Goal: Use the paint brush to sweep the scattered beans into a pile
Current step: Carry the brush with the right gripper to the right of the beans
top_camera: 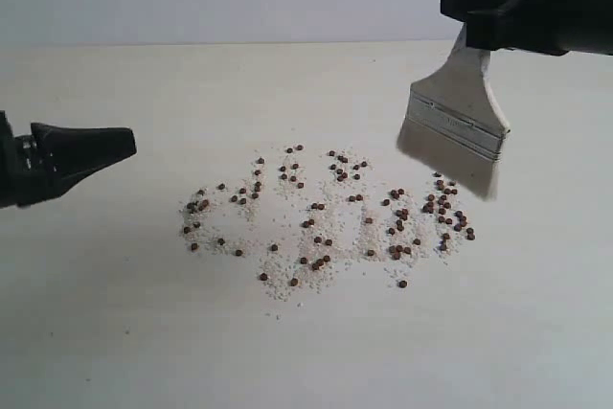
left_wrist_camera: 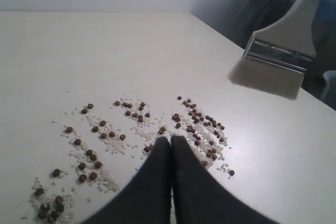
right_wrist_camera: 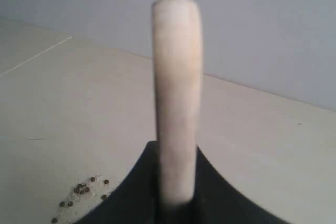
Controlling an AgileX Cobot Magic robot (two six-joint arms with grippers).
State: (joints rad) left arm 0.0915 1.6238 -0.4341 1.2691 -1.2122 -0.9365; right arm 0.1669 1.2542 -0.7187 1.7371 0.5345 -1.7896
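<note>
Across the middle of the pale, off-white worktop point(top_camera: 115, 332), dozens of tiny round dark reddish-brown beans point(top_camera: 308, 223) are lying scattered in loose clusters, mixed with fine whitish grains point(top_camera: 337, 237). Together they are forming a broad, flat patch.

At the right end of that patch, a wide flat paint brush point(top_camera: 462, 107) with a pale wooden handle, silver metal ferrule and off-white bristles is hanging bristles-down and slightly tilted. Its bristles are showing blurred, just beside the rightmost beans, and whether their tips are touching the worktop cannot be told. The black right fingers point(top_camera: 522, 2) are clamping the handle from both sides, well above the ferrule, so they are closed on the brush. In the right wrist view the paint brush point(right_wrist_camera: 176, 93) is showing only its handle, rising straight out between those fingers point(right_wrist_camera: 131, 195), with a few beans point(right_wrist_camera: 81, 188) lying on the worktop beyond.

On the left side, the black left fingers point(top_camera: 91, 150) are pointing toward the beans, near the left edge of the patch. The left wrist view is showing them point(left_wrist_camera: 157, 166) pressed together tip to tip, fully closed and holding nothing, with the beans point(left_wrist_camera: 197, 116) spreading beyond the tips and the brush point(left_wrist_camera: 278, 45) well apart on the far side of the patch.
</note>
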